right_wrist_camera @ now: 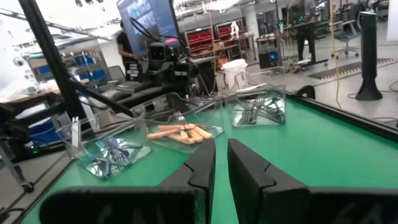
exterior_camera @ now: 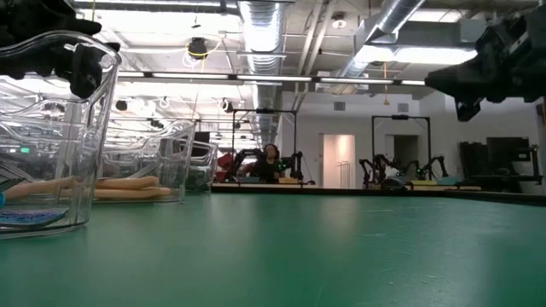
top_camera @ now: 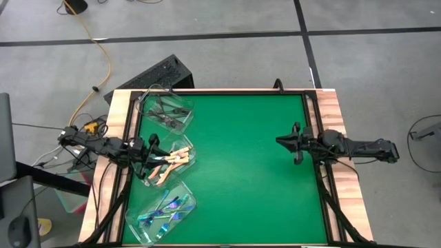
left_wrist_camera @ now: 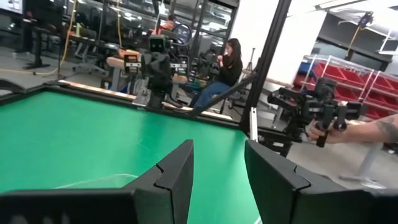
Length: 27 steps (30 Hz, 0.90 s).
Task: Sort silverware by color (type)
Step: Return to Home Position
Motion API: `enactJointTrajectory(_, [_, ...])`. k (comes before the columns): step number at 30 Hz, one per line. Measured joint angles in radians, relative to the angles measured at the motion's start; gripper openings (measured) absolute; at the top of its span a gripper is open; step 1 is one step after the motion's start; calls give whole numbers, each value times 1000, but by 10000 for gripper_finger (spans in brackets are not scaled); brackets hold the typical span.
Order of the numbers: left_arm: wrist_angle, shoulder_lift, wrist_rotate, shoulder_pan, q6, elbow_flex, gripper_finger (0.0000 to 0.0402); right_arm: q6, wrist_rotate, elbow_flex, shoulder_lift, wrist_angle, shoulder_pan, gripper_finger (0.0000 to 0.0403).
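Observation:
Three clear tubs stand along the table's left side, each holding one kind of fork. The far tub (top_camera: pixel 167 110) has dark silver-grey forks (right_wrist_camera: pixel 256 112). The middle tub (top_camera: pixel 180 146) has cream-tan handled forks (top_camera: pixel 172 162). The near tub (top_camera: pixel 180 194) has iridescent blue-purple forks (top_camera: pixel 165 211). My left gripper (top_camera: pixel 153 148) hangs open over the middle tub's left part with nothing between its fingers (left_wrist_camera: pixel 180 174). My right gripper (top_camera: pixel 279 141) waits above the table's right half, its fingers close together and empty (right_wrist_camera: pixel 221 155).
Bare green mat (top_camera: pixel 248 172) stretches between the tubs and my right arm. A raised black frame (top_camera: pixel 313 117) edges the mat. Beyond the table a person sits at a desk (left_wrist_camera: pixel 227 62), and a person's arm holds a hand-held gripper (left_wrist_camera: pixel 323 109).

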<state>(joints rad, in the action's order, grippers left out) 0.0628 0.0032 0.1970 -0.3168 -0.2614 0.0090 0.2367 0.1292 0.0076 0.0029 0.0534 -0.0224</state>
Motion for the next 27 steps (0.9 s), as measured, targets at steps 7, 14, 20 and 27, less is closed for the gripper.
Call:
enactJointTrajectory(7, [2,1,24,0,20,-1,128,-1,0,-1,4,-6,0,66])
enactJointTrajectory(14, [3,1,9,0,33,-2,128,-1,0,-1,5,-11,0,66])
enactJointTrajectory(20, [3,1,9,0,33,-2,128,-1,0,-2,5,-13,0,66])
enactJointTrajectory(27, [3,1,9,0,32,-2,128,-1,0,-2,5,-15,0,66])
